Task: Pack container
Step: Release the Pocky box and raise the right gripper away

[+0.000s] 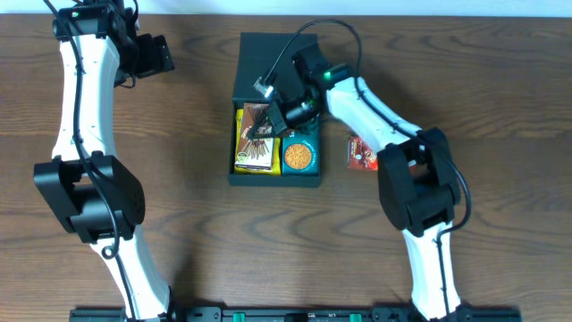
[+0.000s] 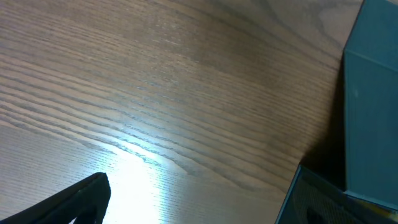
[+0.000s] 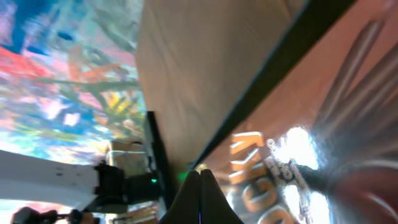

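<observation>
The dark green box [image 1: 308, 179] lies at mid-table with its flap lid [image 1: 268, 63] open toward the far side. Inside it are a yellow packet [image 1: 243, 154] on the left and a teal packet with an orange disc [image 1: 298, 157] on the right. My right gripper [image 1: 264, 127] reaches into the box and is shut and empty over a brown snack packet [image 1: 255, 116]. The right wrist view shows the pressed-together fingers [image 3: 200, 182] at the shiny brown wrapper [image 3: 323, 143]. My left gripper [image 1: 154, 54] is open and empty over the far left table. The box's side shows in the left wrist view [image 2: 373, 106].
A red snack packet [image 1: 362, 152] lies on the table just right of the box, beside the right arm. The wooden tabletop [image 2: 155, 81] fills the left wrist view.
</observation>
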You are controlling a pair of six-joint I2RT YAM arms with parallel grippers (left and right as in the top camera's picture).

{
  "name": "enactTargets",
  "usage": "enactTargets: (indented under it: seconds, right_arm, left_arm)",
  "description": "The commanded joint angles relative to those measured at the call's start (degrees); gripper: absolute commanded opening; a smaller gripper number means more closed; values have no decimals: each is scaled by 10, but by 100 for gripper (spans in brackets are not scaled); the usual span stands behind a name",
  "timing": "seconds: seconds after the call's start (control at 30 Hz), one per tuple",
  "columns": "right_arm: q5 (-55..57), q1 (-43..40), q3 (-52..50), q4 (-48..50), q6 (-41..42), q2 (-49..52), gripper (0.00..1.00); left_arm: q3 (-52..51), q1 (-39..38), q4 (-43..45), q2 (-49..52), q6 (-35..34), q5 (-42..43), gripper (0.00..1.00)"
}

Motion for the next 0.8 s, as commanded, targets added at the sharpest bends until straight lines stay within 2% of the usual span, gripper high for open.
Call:
enactTargets:
  seconds: [0.0, 0.1, 0.23, 0.3, 0.37, 0.43, 0.47, 0.57, 0.67, 0.7, 0.77]
  right_arm:
    - [-21, -37, 58, -34, -21, -13, 2]
    - [88, -66, 104, -118, -62, -30, 2]
    - [343, -105, 171, -268, -120, -51, 2]
    - [464, -118, 197, -339, -144, -59, 13]
    - [551, -121, 205, -388, -162, -63, 19]
    - [627, -120, 205, -425, -176, -63, 20]
    - [658, -118, 205, -439, -181, -63, 17]
    - [688, -111, 201, -453, -228, -63, 2]
    - [684, -111, 201, -434, -267, -63, 2]
    - [689, -112, 201, -421, -271, -63, 5]
    - [699, -112, 201, -397, -269, -63, 20]
  left_arm:
    - [-5, 3, -2, 0, -2, 0, 95]
    - [-5, 3, -2, 0, -2, 0, 95]
    - [-5, 3, -2, 0, -2, 0, 95]
    - [-5, 3, -2, 0, -3, 0, 95]
    - [-5, 3, -2, 0, -2, 0, 95]
    - [-5, 3, -1, 0, -2, 0, 95]
    - [-5, 3, 0, 0, -3, 0, 96]
    - [-5, 3, 2, 0, -2, 0, 95]
    - [-5, 3, 2, 0, -2, 0, 95]
    - [-5, 3, 2, 0, -3, 0, 95]
    - [-5, 3, 2, 0, -3, 0, 95]
